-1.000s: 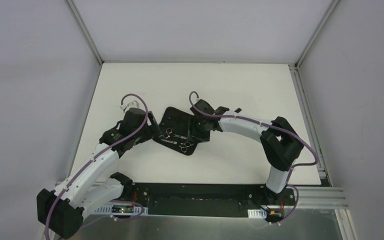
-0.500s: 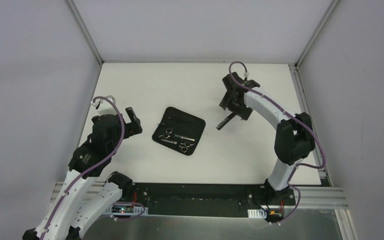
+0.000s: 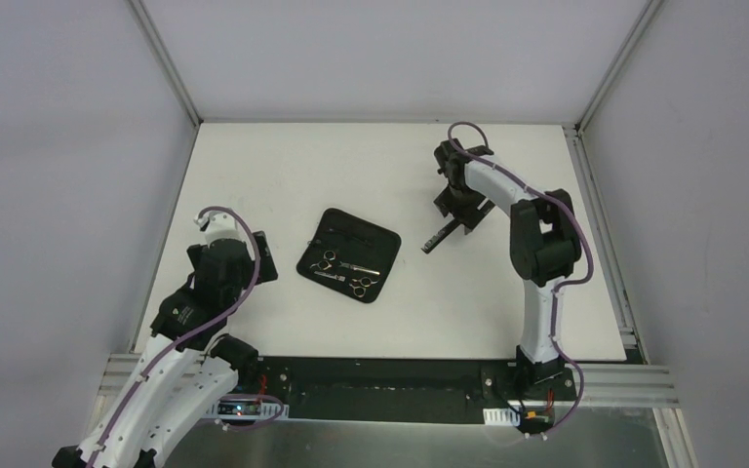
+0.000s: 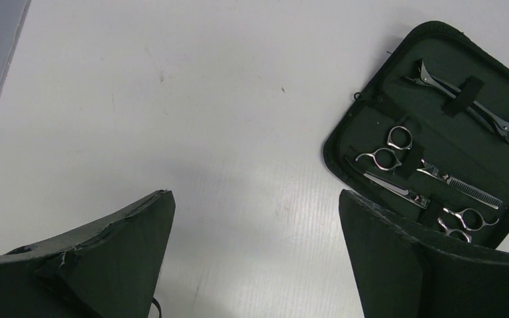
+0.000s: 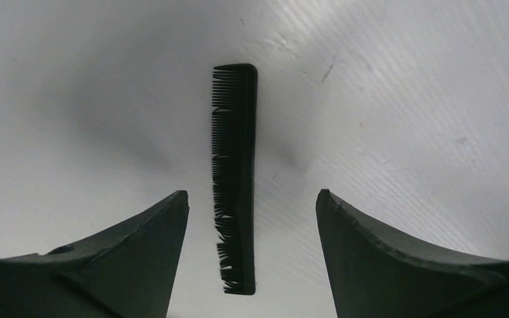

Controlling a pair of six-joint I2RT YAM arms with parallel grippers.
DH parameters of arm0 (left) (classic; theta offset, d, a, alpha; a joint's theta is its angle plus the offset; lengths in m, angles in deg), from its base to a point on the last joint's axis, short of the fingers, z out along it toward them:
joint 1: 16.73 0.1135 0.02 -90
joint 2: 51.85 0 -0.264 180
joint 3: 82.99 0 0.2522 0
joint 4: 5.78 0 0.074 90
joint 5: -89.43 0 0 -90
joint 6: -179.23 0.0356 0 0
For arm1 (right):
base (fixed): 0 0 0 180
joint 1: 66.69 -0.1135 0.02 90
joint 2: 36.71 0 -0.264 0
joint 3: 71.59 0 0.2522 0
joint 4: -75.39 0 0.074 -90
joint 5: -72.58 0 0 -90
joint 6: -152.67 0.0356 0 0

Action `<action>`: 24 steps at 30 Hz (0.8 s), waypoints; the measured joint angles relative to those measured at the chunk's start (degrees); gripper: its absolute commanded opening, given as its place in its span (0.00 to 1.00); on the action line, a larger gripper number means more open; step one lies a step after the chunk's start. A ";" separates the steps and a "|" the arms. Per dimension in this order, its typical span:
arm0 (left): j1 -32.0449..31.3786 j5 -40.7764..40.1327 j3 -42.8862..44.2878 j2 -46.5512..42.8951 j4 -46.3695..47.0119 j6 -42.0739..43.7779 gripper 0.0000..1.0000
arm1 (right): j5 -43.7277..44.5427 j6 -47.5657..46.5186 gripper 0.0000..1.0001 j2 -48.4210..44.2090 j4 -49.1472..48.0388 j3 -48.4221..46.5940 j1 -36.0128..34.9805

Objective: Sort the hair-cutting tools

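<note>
Left arm backed off further to the lower left of the top view, right arm tucked in over the comb (image 5: 235, 179); nothing held yet
Right gripper (image 5: 252, 192) is parted fairly wide and empty, comb flat on the table (image 5: 404, 99) running lengthwise up the gap, closer to the frame-left finger (image 5: 139, 252). My worry: that finger touches first and skids the comb sideways, or the jaws ride over such a thin flat piece and close on air. Left gripper (image 4: 255, 193) fully spread, empty, case (image 4: 384, 106) at right of its view with scissors (image 4: 397, 156) and the clip (image 4: 467, 103) strapped in; reaching there could snag an elastic strap (image 4: 469, 91)
</note>
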 measured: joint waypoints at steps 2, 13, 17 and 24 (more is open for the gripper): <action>0.00 -0.09 -0.98 -0.85 0.35 -0.42 0.99 | -1.29 0.83 0.70 1.92 -0.02 -1.36 0.11; 0.00 -1.18 -1.62 -1.79 1.70 -1.01 0.99 | -5.70 2.97 0.61 6.08 1.05 -4.46 -0.20; 0.00 -1.27 -1.62 -1.79 1.81 -1.01 0.99 | -5.66 2.54 0.57 6.97 2.54 -5.88 -0.92; 0.00 -1.40 -1.79 -2.49 2.08 -1.01 0.98 | -5.77 -0.66 0.34 6.86 3.13 -5.20 -3.39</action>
